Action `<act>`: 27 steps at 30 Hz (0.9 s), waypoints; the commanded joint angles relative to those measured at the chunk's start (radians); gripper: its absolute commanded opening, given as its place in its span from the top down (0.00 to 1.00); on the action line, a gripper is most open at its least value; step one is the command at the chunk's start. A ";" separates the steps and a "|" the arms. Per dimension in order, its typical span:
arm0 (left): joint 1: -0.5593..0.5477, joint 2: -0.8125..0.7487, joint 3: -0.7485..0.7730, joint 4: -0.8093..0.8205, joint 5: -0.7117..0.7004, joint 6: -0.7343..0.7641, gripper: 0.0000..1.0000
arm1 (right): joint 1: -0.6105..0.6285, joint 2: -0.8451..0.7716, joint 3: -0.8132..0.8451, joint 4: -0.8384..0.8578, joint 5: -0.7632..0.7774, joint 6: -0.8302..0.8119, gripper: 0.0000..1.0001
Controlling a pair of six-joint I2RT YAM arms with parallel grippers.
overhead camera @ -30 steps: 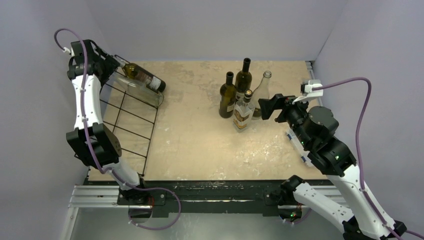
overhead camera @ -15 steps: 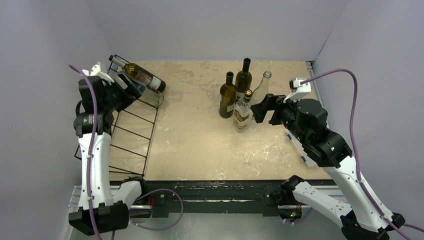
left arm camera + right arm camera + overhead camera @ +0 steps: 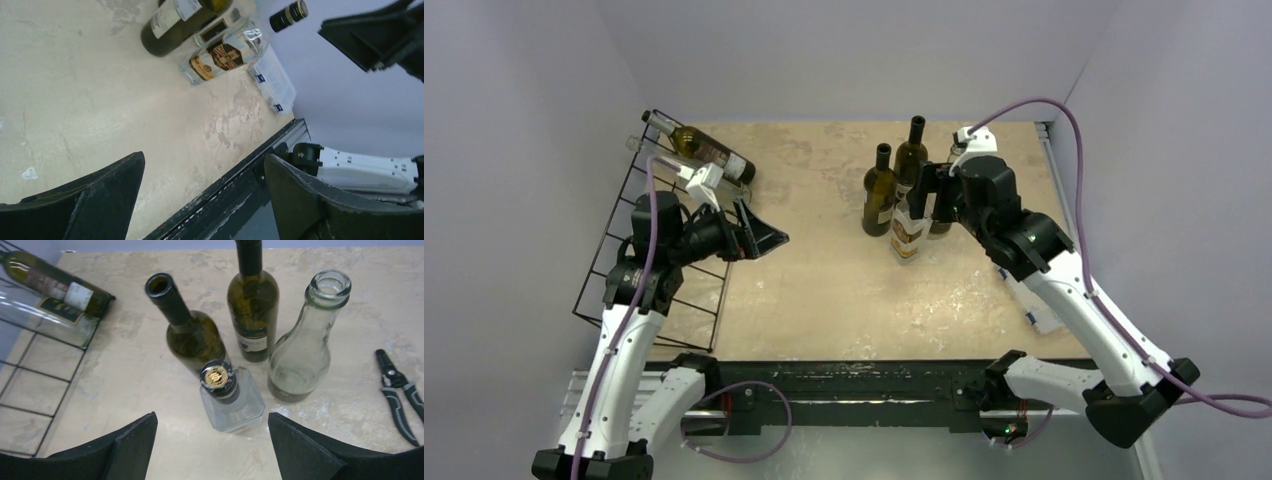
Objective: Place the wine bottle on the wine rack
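While the right gripper [image 3: 211,420] hangs above it, fingers spread and empty, the square clear bottle [image 3: 232,400] stands upright on the table [image 3: 824,290], toward 3 o'clock from centre. Close by stand an uncorked green wine bottle [image 3: 192,337] at its 11 o'clock, a second green wine bottle [image 3: 253,305] at 12, and a round clear bottle [image 3: 300,355] at 2. Pliers [image 3: 397,390] lie at 3 o'clock.

The wine rack [image 3: 694,300] sits along the table's 9 o'clock edge. A racked green bottle [image 3: 709,152] and a racked clear bottle [image 3: 45,315] lie side by side across its 12 o'clock end.

The left gripper [image 3: 769,243] is off the rack's 3 o'clock side, fingers apart, holding nothing.
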State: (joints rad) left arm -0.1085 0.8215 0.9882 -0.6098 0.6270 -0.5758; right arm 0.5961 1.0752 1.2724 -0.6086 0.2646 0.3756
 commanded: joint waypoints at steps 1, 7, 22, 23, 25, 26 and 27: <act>-0.052 -0.038 -0.047 0.083 0.105 0.049 0.11 | 0.004 0.084 0.068 0.051 0.139 -0.069 0.17; -0.074 -0.088 -0.094 0.089 0.117 0.061 0.11 | -0.011 0.174 0.055 0.112 0.157 -0.094 0.25; -0.097 -0.117 -0.118 0.102 0.141 0.055 0.11 | -0.017 0.227 -0.051 0.245 0.120 -0.118 0.45; -0.100 -0.117 -0.118 0.107 0.144 0.053 0.11 | -0.017 0.229 -0.052 0.244 0.123 -0.120 0.48; -0.108 -0.119 -0.115 0.115 0.143 0.049 0.11 | -0.017 0.225 -0.059 0.249 0.128 -0.122 0.52; -0.111 -0.119 -0.115 0.119 0.144 0.047 0.11 | -0.017 0.222 -0.064 0.254 0.127 -0.123 0.55; -0.115 -0.119 -0.117 0.123 0.142 0.044 0.11 | -0.017 0.219 -0.067 0.256 0.123 -0.124 0.58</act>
State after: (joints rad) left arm -0.2085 0.7090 0.8711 -0.5476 0.7433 -0.5354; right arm 0.5819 1.3071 1.2167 -0.4107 0.3763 0.2718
